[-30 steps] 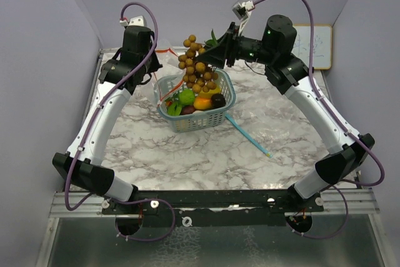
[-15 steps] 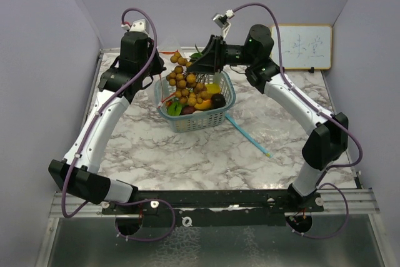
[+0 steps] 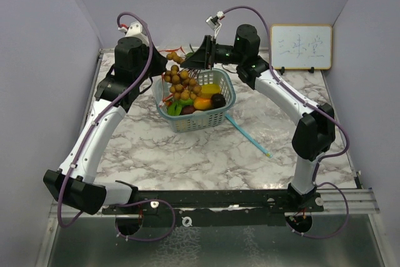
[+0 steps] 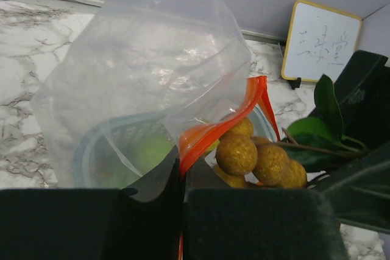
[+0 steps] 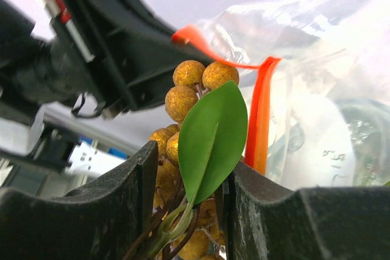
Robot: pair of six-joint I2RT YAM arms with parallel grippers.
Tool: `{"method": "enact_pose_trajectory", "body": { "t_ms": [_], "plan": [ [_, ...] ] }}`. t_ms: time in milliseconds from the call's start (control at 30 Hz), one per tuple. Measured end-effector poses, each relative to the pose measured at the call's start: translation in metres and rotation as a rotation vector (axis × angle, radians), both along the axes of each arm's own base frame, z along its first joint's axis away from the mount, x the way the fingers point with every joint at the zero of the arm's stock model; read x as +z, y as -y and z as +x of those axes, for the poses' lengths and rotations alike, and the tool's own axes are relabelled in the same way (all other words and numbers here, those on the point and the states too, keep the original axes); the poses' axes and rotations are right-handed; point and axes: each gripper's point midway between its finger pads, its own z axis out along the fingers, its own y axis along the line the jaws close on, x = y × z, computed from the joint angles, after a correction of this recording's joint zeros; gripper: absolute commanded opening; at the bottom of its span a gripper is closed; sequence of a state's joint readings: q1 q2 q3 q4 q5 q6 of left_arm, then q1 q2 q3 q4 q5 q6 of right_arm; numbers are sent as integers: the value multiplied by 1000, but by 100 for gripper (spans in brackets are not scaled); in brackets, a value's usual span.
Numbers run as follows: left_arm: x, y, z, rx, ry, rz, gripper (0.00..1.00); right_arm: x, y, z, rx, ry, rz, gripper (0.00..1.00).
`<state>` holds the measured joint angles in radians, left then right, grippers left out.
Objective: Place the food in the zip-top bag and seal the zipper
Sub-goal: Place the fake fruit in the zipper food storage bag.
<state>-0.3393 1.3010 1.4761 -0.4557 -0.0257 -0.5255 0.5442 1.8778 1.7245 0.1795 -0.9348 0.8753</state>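
My right gripper (image 5: 190, 172) pinches the grape bunch (image 3: 180, 82), bumpy golden-brown balls (glossy green leaf (image 5: 213, 132) too); left gripper (image 4: 183, 184) clamps the orange edge of the zip-top bag (image 4: 140, 59).

A tally of what is showing, kind by kind.
The top view is showing a left arm (image 3: 94, 136) and a right arm (image 3: 281, 95), making two, plus one basket (image 3: 199, 120), one whiteboard (image 3: 300, 47) and one blue stick (image 3: 249, 136). One bunch (image 3: 180, 82) is hanging, its grapes too many to count surely; the left wrist view is showing about six of them and two leaves (image 4: 329, 108). One bag (image 4: 140, 65) is showing, with one orange zipper strip (image 4: 213, 129). The basket is showing at least four pieces: one mango (image 3: 201, 102), one plum (image 3: 218, 100), one banana (image 3: 211, 89), one green piece (image 3: 175, 109).
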Motion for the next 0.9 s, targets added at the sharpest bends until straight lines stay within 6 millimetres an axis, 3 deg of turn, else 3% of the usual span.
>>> {"method": "enact_pose_trajectory", "body": {
  "t_ms": [267, 467, 767, 900],
  "plan": [
    [-10, 10, -2, -28, -26, -63, 0, 16, 1, 52, -277, -41, -16, 2],
    [-7, 15, -3, -35, -31, -108, 0, 14, 2, 75, -476, -78, -76, 2],
    [-4, 25, -7, -49, -76, -216, 0, 1, -17, 72, -686, -19, -195, 2],
    [3, 29, -1, -46, -84, -244, 0, -23, -20, 62, -721, 5, -261, 2]
  ]
}}
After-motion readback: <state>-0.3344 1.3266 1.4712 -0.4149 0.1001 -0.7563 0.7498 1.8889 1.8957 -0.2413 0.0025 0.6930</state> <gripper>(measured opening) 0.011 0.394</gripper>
